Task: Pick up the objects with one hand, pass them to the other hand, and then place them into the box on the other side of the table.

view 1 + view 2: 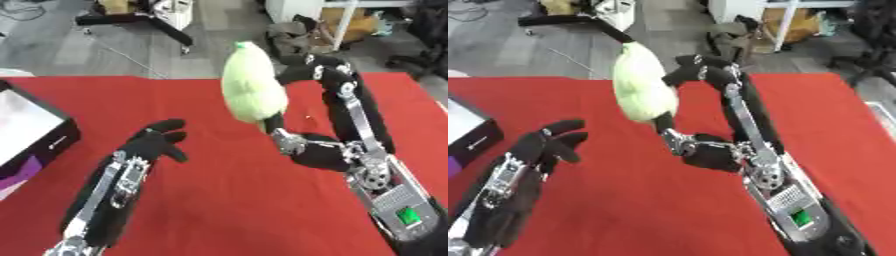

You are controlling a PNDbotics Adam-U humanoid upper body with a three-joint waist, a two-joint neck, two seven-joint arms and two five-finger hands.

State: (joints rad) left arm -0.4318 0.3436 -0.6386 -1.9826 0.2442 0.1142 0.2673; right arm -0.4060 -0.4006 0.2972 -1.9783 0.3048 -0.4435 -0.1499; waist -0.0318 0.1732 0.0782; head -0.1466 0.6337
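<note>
— What's that pale green thing (253, 85) up in the air?

— Something soft and plush-looking, egg-shaped with a narrow top, matte and a bit fuzzy. The right hand (319, 150) has it pinched between long fingers curled over its upper side and the thumb at its lower end, well above the red cloth (227, 200).

— And the other hand?

— The left hand (156, 142) hovers low to the left of it, black-gloved, fingers fairly straight and relaxed, grasping nothing. It's apart from the green thing, not touching.

— The arms look different from the hands.

— Silver joints and links on black; the right forearm carries a small green panel (409, 216).

— Where's the box?

— The box (35, 135) is at the table's left edge: dark walls, a pale inside. The left eye view shows most of its near corner; the right eye view catches only a sliver, but shows more floor to the right of the table.
</note>
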